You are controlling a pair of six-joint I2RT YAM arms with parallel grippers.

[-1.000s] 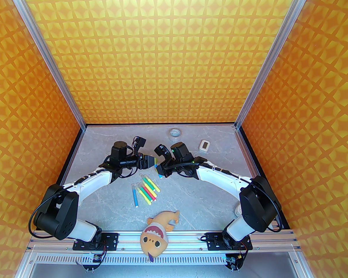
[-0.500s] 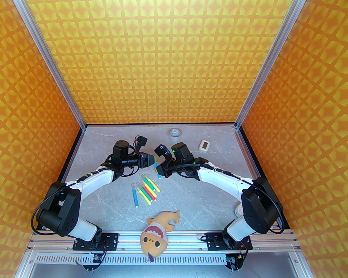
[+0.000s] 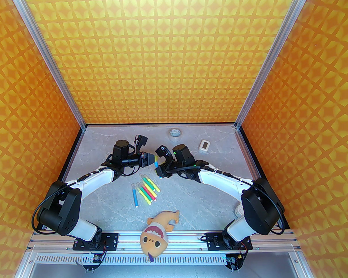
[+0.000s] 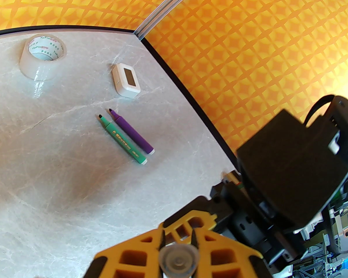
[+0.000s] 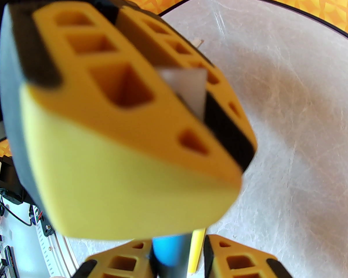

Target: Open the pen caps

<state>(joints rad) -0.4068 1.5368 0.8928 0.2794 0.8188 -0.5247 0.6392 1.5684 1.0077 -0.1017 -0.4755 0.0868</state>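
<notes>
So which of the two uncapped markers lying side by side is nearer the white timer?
The purple marker; the green marker lies beside it on the side away from the white timer.

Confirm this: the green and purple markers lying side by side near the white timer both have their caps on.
Wrong on the caps. The green marker and the purple marker lie side by side near the white timer, but both tips are bare, with no caps on. The left wrist view shows it.
</notes>
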